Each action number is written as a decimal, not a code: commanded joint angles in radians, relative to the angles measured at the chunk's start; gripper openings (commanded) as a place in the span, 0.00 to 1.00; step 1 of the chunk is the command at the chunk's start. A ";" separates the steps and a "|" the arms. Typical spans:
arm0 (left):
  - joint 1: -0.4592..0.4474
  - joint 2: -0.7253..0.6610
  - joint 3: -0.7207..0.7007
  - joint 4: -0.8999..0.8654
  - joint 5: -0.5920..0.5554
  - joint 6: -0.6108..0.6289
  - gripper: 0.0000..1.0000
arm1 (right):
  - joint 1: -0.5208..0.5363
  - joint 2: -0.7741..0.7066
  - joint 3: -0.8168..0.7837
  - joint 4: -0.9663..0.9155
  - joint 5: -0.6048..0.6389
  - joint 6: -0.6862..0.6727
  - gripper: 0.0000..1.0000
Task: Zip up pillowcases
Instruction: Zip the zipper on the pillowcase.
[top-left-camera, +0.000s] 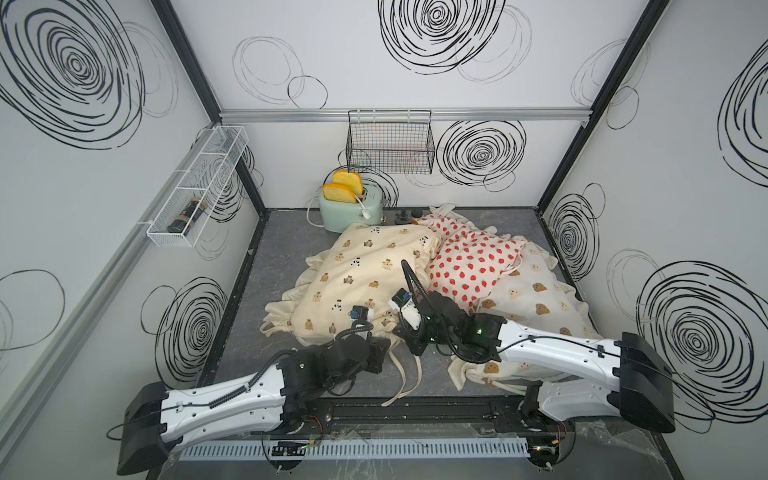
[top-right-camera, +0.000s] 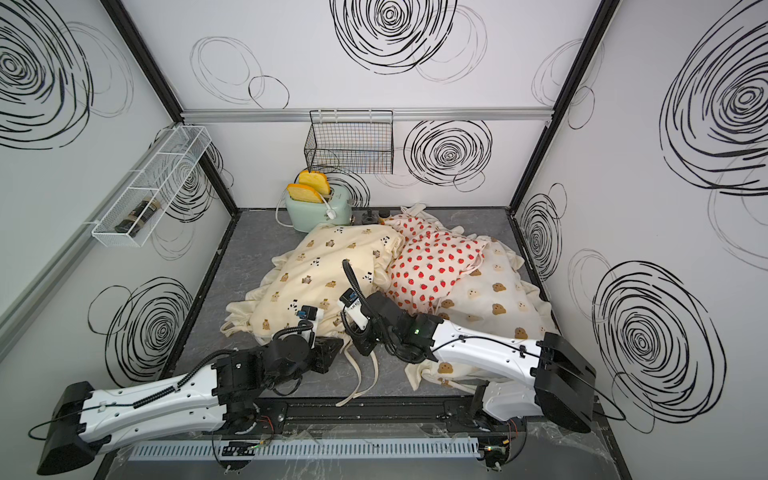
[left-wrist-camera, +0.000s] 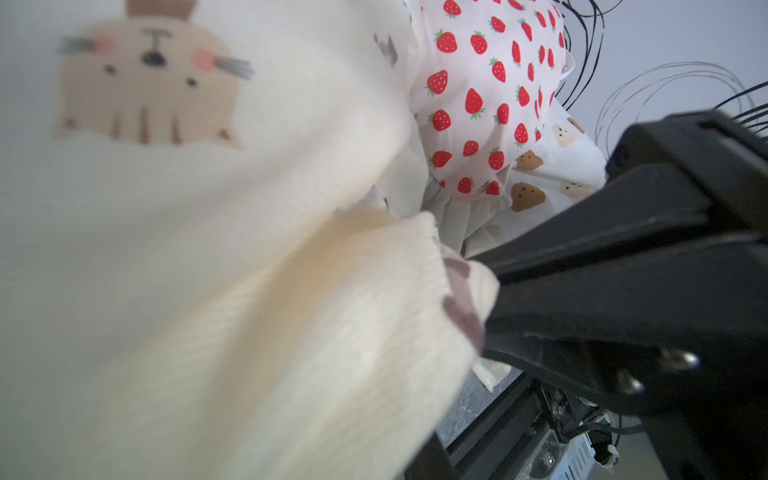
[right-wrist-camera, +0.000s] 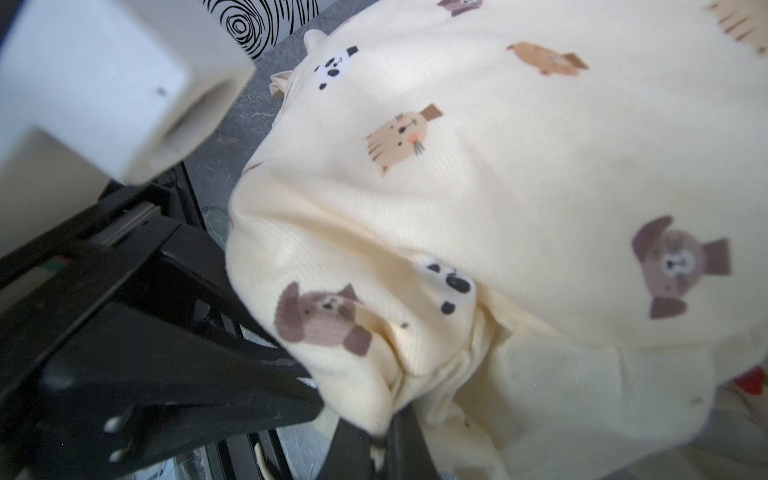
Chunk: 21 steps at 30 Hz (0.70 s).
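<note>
Far to the left of both jaws, a white mesh shelf (top-left-camera: 195, 187) hangs on the side wall with a dark bottle (top-left-camera: 187, 216) lying in it. Beyond the jaws, by the back wall, stands a mint toaster (top-left-camera: 353, 214) with two toast slices (top-left-camera: 343, 189) standing up out of it. A black wire basket (top-left-camera: 390, 145) hangs on the wall above.

Next, the left gripper (right-wrist-camera: 303, 376) is low over the grey tabletop (top-left-camera: 270, 266), at the near edge of the cream pillowcase (top-left-camera: 365, 266) (bears and pandas). Its black fingers (right-wrist-camera: 208, 365) run in under a bulge of cream cloth, which covers the tips. Nipped on the cloth or standing apart: cannot tell. The left wrist view is a little over half filled with blurred cream cloth, very close.

The right gripper (right-wrist-camera: 376, 438) is close beside the left one, on its right, at the same near edge. Its jaws are clenched, with a fold of the cream pillowcase pinched between them (right wrist view). The bulk of that pillowcase lies beyond the jaws and to their left. Its tie strings (top-left-camera: 405, 374) trail from the edge back toward the robot, between the two arms.

Right of the jaws, the strawberry pillowcase (top-left-camera: 469, 266) touches the cream one along its side and lies partly over the bear-face pillowcase (top-left-camera: 536, 299). The right arm (top-left-camera: 552, 345) reaches across the bear-face one, and that pillowcase's ruffled near corner shows on the robot's side of the arm.
</note>
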 joint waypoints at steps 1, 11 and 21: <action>0.017 -0.024 -0.004 -0.001 -0.037 -0.015 0.23 | -0.002 -0.008 0.017 0.022 -0.005 0.011 0.00; 0.056 -0.039 -0.015 0.046 -0.018 0.024 0.21 | -0.002 -0.013 0.008 0.027 -0.005 0.017 0.00; 0.062 -0.069 -0.020 0.020 -0.011 -0.002 0.08 | -0.002 -0.019 0.002 0.018 0.030 0.024 0.00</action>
